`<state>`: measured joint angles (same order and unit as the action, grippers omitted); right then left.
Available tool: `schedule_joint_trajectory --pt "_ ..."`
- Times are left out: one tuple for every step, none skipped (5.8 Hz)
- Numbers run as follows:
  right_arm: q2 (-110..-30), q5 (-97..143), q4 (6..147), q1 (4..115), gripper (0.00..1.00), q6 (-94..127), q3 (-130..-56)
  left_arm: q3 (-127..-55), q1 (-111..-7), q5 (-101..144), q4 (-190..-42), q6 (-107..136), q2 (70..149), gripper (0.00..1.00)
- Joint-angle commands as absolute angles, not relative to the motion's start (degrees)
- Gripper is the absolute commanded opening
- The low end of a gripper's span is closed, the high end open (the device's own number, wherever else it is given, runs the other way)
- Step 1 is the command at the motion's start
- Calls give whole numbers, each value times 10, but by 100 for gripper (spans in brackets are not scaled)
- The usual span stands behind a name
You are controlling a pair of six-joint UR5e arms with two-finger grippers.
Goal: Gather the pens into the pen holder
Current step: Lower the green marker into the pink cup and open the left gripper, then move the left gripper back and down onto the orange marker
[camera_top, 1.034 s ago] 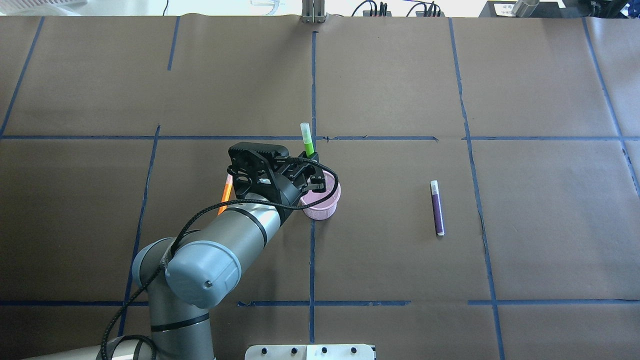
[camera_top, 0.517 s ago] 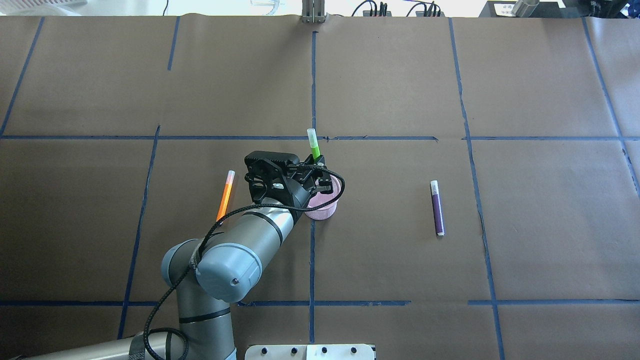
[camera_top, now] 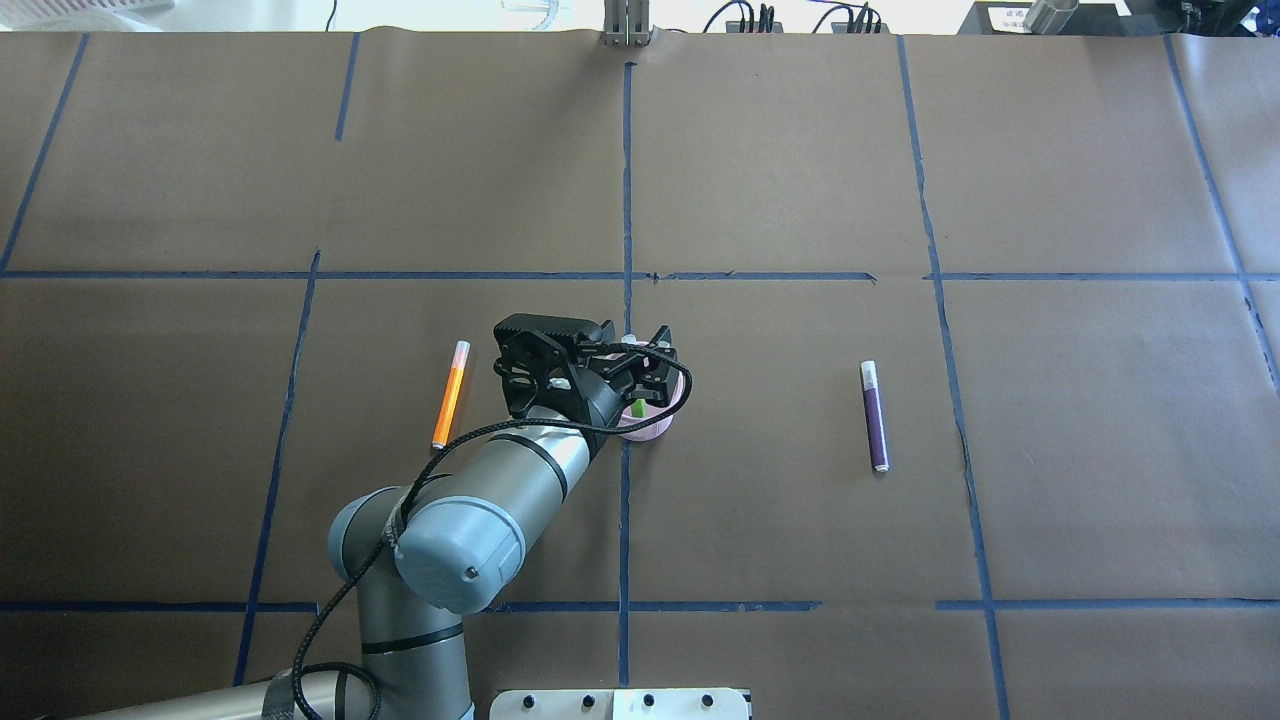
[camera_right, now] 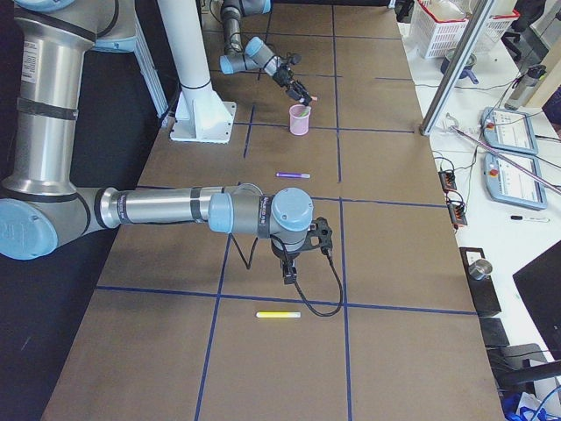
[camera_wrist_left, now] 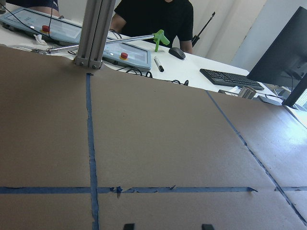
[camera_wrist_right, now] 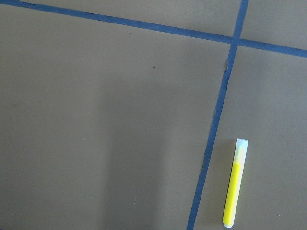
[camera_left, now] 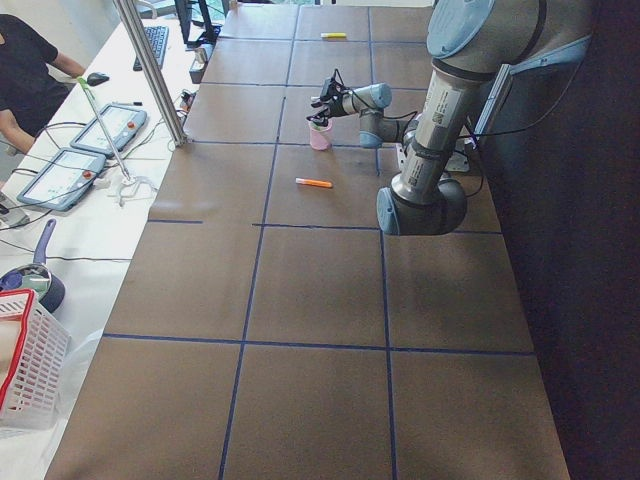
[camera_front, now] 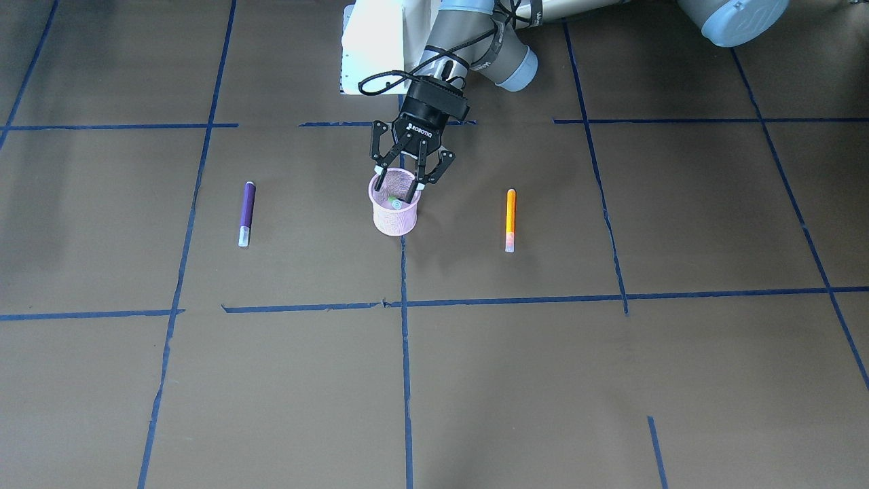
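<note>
My left gripper (camera_front: pixel 400 182) hangs open right over the mouth of the pink mesh pen holder (camera_front: pixel 394 219), holding nothing. The green pen (camera_front: pixel 394 202) stands inside the holder; its tip also shows in the overhead view (camera_top: pixel 638 407). The orange pen (camera_top: pixel 450 393) lies on the table to the holder's left. The purple pen (camera_top: pixel 875 415) lies to its right. In the left wrist view only the two spread fingertips (camera_wrist_left: pixel 128 225) show at the bottom edge. My right gripper (camera_right: pixel 287 270) points down at the table far from the holder, and it is open.
A yellow pen (camera_wrist_right: pixel 235 182) lies on the table under my right wrist, beside a blue tape line. The brown table (camera_top: pixel 800 180) is marked with blue tape squares. Operators' desks with tablets and a keyboard stand beyond the far edge.
My left gripper moved a little right over the holder and opened. The green pen it held upright has dropped into the holder.
</note>
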<state>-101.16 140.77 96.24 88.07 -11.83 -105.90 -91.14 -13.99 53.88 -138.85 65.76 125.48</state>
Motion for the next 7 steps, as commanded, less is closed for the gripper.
schedule_joint_trajectory --pt "-1009 1398 960 862 100 -118 -1043 -945 -140 547 -1389 655 1252 97" --pt "-1004 1384 879 847 100 -115 -961 -995 -154 589 -1387 655 1252 95" --pt "-965 1345 788 806 100 -39 -886 -998 -196 672 -1383 657 1208 95" --pt "-959 1317 763 782 100 -6 -845 -999 -217 708 -1377 657 1171 95" --pt "-959 1315 726 781 100 23 -817 -1001 -241 744 -1333 656 1149 95" --pt "-961 1315 716 782 99 45 -806 -1002 -286 827 -1257 656 1147 95" --pt "-967 1316 715 781 98 46 -805 -1020 -341 929 -1125 650 1148 95"
